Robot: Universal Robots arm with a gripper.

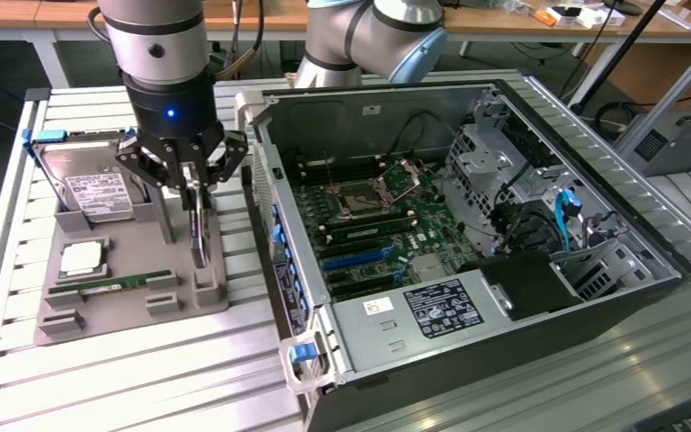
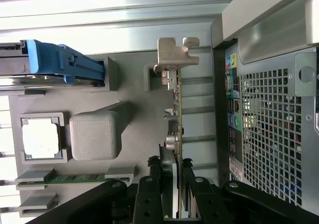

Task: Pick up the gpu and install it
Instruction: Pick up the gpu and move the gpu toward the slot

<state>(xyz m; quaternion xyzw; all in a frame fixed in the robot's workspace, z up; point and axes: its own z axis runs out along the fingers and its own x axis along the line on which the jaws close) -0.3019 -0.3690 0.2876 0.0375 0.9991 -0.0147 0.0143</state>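
The gpu (image 1: 199, 236) is a thin dark card held on edge over the side of the grey holder tray (image 1: 123, 310) nearest the computer. In the wrist view the gpu (image 2: 176, 109) runs away from me, with its silver bracket (image 2: 177, 52) at the far end. My gripper (image 1: 192, 184) hangs straight down over its top edge. The black fingers (image 2: 162, 191) press in on both faces of the card, so the gripper (image 2: 175, 184) is shut on it. The card's lower edge is clear above the tray.
The open computer case (image 1: 633, 225) lies at the exterior view's right with its motherboard (image 1: 358, 234) exposed, and its perforated rear panel (image 2: 269, 124) is close beside the card. The tray holds a hard drive (image 1: 100, 189), a processor (image 1: 82, 258) and a green memory stick (image 1: 118, 283).
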